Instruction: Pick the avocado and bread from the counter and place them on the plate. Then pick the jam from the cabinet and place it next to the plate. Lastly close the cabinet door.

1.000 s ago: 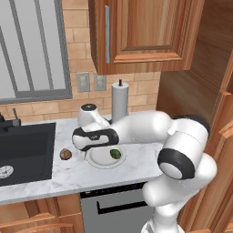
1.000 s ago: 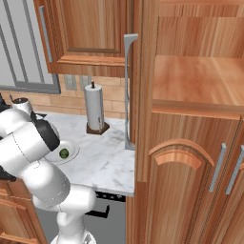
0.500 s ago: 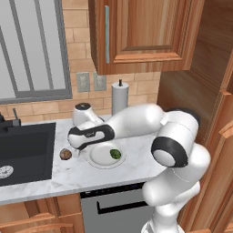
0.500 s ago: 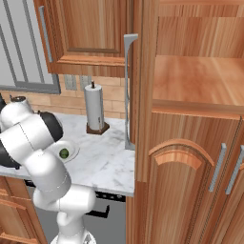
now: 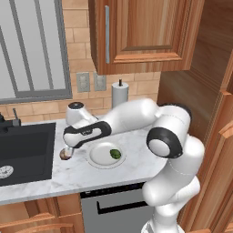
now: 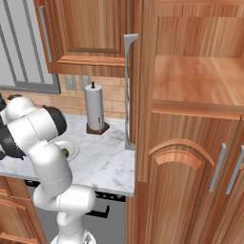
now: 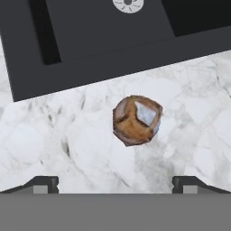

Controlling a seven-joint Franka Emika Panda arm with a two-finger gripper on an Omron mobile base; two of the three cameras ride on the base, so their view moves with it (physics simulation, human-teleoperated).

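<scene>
The bread (image 7: pixel 136 119), a brown mottled lump, lies on the marble counter (image 7: pixel 54 140) just in front of my open gripper (image 7: pixel 116 184), between the lines of its two fingertips (image 7: pixel 43 182). In the left base view the gripper (image 5: pixel 67 148) hangs right above the bread (image 5: pixel 64 155), left of the white plate (image 5: pixel 96 158). The dark green avocado (image 5: pixel 115 154) rests on that plate. From the right base view, the plate's rim (image 6: pixel 72 145) and the avocado (image 6: pixel 64 152) peek out beside my arm. The cabinet (image 6: pixel 190 167) stands with its upper door (image 6: pixel 129 90) open. The jam is out of view.
A black sink (image 5: pixel 22 150) lies close to the bread on the left, and its basin (image 7: pixel 103 31) fills the top of the hand view. A paper towel roll (image 5: pixel 119 94) stands by the brick wall. A wall cupboard (image 5: pixel 136 32) hangs above.
My arm has swung left, carrying the open gripper from above the plate to above the bread. The avocado and the bread have stayed put.
</scene>
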